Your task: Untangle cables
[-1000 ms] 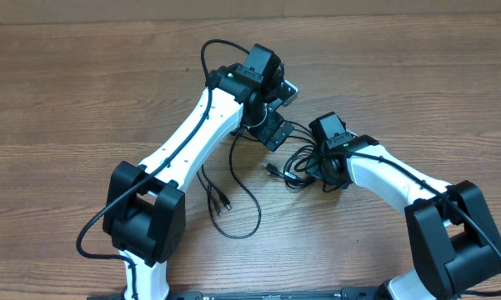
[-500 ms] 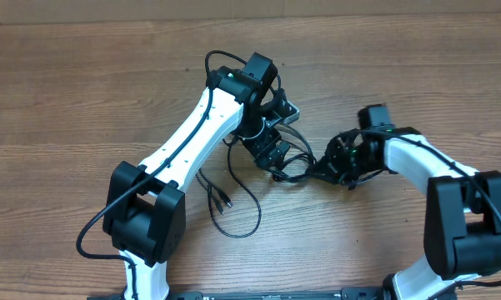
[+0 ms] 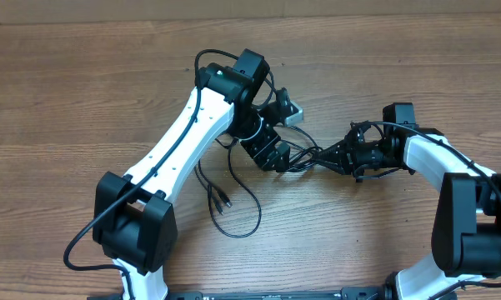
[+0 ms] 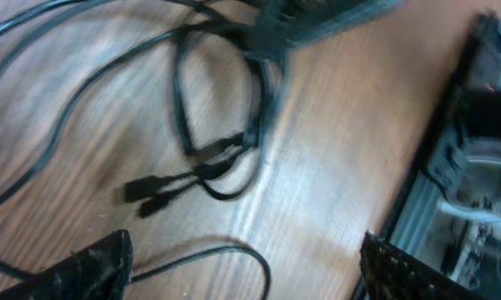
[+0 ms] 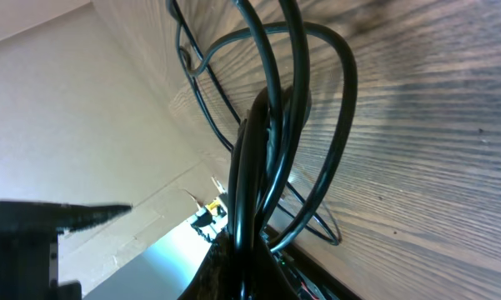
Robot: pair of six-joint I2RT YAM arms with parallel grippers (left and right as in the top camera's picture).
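Note:
Thin black cables (image 3: 304,157) are stretched between my two grippers at the table's middle. A loose cable loop (image 3: 243,200) with small plugs (image 3: 222,202) lies in front of the left arm. My left gripper (image 3: 273,153) is open, its fingers wide apart in the left wrist view (image 4: 243,243), with one cable strand (image 4: 233,252) on the wood between them and two plugs (image 4: 150,196) beyond. My right gripper (image 3: 345,157) is shut on a bundle of cable strands (image 5: 263,150), held tight in its jaws (image 5: 258,258).
The wooden table (image 3: 83,92) stretches all round. The black frame at the table's front edge (image 4: 450,167) shows in the left wrist view. Thicker black arm cables (image 3: 208,58) arch over the left arm.
My right gripper has risen with the cable bundle, pulling the strands taut away from the left gripper. The left arm's wrist shifted slightly left.

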